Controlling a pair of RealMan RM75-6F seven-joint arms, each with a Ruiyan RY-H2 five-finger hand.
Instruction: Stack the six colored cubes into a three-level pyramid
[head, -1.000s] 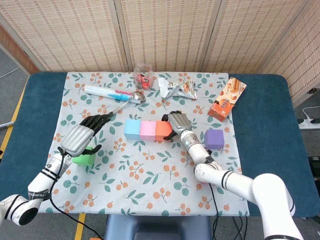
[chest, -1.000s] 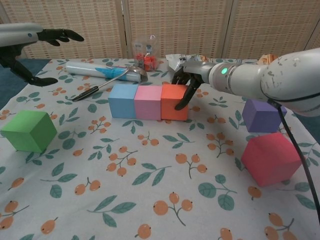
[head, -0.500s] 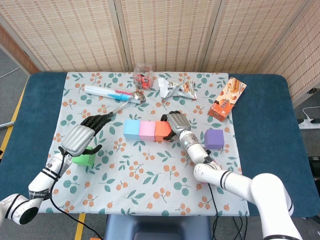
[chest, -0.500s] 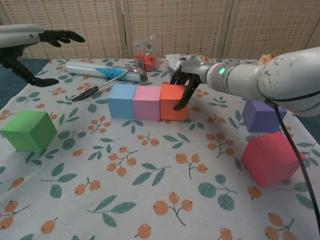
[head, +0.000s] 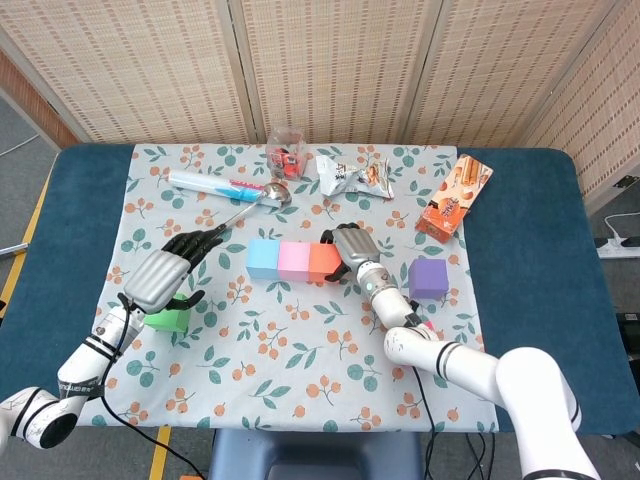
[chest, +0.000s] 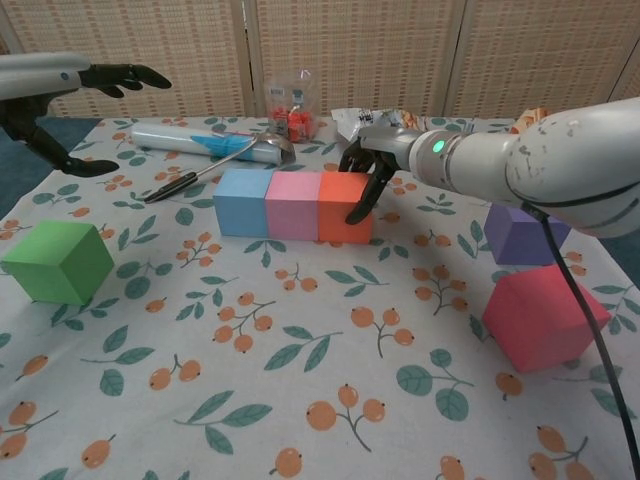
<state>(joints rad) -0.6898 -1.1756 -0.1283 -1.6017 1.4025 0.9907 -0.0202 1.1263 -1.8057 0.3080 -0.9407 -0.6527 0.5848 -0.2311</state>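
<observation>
Three cubes sit in a row near the middle of the flowered cloth on the desk (head: 520, 190): blue cube (head: 264, 258), pink cube (head: 294, 260) and orange cube (head: 324, 262), faces touching, the row's long axis running left to right across the desk. The right robot hand (head: 352, 247) rests its dark fingertips (chest: 362, 205) against the orange cube's right face and back edge, fingers curved round the corner without lifting it. Compared with a second ago the row has slid a little to the left, and the right robot hand has followed it.

The left robot hand (head: 165, 272) hovers with fingers spread and holding nothing, above the green cube (head: 168, 319), which sits alone at the left side of the cloth. The purple cube (head: 428, 278) stands to the right of the row, apart from it. The red cube (chest: 542, 317) lies nearer the front edge on the right, clear in the chest view and mostly hidden behind the right arm in the head view.

At the back lie a white tube (head: 212, 184), a metal spoon (head: 262, 198), a small clear container (head: 287, 148) with red items inside, a crinkled snack packet (head: 352, 176) and an orange box (head: 455, 197).
</observation>
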